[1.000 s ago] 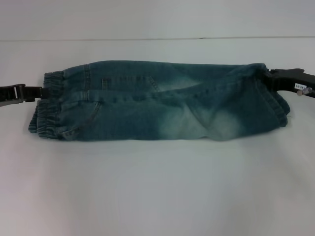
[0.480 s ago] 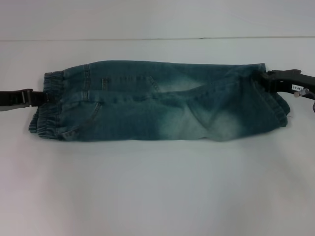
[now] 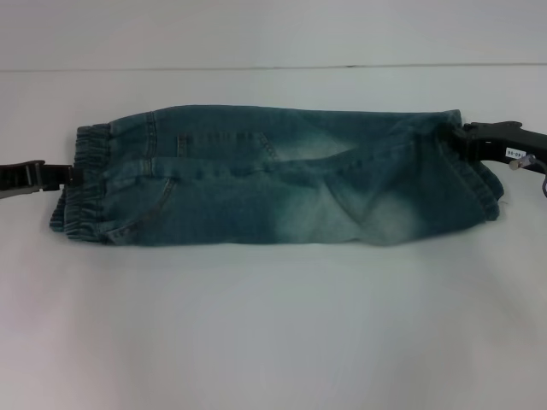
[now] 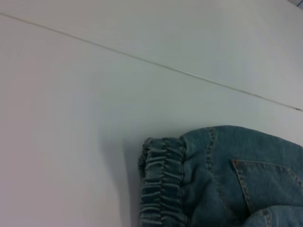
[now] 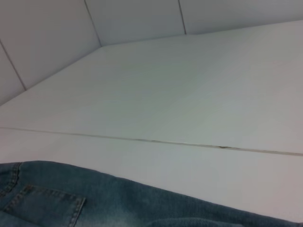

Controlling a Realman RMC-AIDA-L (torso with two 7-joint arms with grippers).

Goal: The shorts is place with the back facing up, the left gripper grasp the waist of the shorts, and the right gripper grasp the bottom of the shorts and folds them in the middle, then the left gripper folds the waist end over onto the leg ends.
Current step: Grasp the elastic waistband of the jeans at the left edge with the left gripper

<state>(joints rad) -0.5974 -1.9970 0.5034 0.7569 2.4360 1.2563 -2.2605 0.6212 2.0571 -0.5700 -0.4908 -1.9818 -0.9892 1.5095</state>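
Observation:
The blue denim shorts (image 3: 273, 175) lie folded lengthwise on the white table (image 3: 273, 325). Their elastic waist (image 3: 85, 184) is at the left and the leg ends (image 3: 479, 184) at the right, with a back pocket on top. My left gripper (image 3: 68, 175) lies low at the left edge of the waist, its tip right at the waistband. The left wrist view shows the waistband (image 4: 161, 184) close by. My right gripper (image 3: 468, 137) sits at the far upper corner of the leg ends, touching the hem. In the right wrist view, denim (image 5: 118, 203) lies just below the camera.
A seam line (image 3: 273, 67) crosses the white surface behind the shorts. A white tiled wall (image 5: 57, 28) rises beyond the table. Bare tabletop stretches in front of the shorts.
The left gripper reached in toward the waistband, then drew back slightly left and lower. The shorts and the right gripper have hardly moved.

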